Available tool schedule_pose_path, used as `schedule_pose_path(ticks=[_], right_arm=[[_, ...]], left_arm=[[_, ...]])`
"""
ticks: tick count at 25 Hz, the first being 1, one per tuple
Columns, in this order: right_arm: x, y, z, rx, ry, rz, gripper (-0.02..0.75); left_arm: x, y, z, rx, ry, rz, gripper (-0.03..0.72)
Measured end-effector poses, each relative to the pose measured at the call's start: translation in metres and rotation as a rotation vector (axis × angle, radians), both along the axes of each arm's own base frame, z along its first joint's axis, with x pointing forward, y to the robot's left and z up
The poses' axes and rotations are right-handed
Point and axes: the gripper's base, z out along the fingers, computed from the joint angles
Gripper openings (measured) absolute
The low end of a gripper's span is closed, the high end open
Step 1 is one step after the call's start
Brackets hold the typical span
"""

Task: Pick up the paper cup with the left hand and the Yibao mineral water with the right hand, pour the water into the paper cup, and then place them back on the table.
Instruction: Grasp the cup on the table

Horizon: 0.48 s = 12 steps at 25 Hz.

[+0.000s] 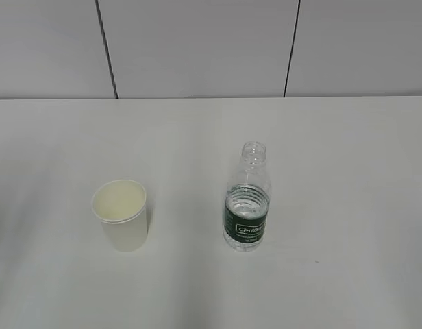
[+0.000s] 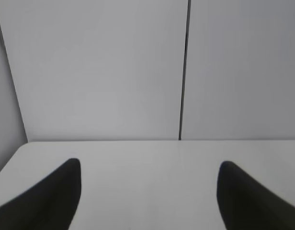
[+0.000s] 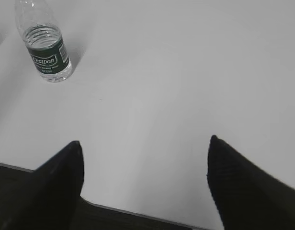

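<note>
Cream paper cup [image 1: 120, 214]: upright | Yibao mineral water [image 1: 246, 199]: upright, capless, part-filled

Right hand [image 3: 145, 158] hangs with its fingers [image 3: 59, 187] spread wide, nothing between them — the Yibao mineral water [image 3: 43, 42] stands upright, far off on the table [image 3: 186, 72].

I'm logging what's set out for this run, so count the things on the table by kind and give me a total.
Paper cup: 1
Yibao mineral water bottle, no cap on its neck: 1
Total: 2 things standing apart on the table
</note>
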Motion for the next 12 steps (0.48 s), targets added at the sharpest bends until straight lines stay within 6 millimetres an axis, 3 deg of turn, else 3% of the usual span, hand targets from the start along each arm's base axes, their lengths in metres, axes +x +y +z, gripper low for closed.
schedule_pose_path(ticks=[12], right_arm=[[0.000, 0.000, 0.000, 0.000, 0.000, 0.000, 0.592]], left_arm=[[0.060, -0.011, -0.061, -0.010, 0.132, -0.075, 0.565]])
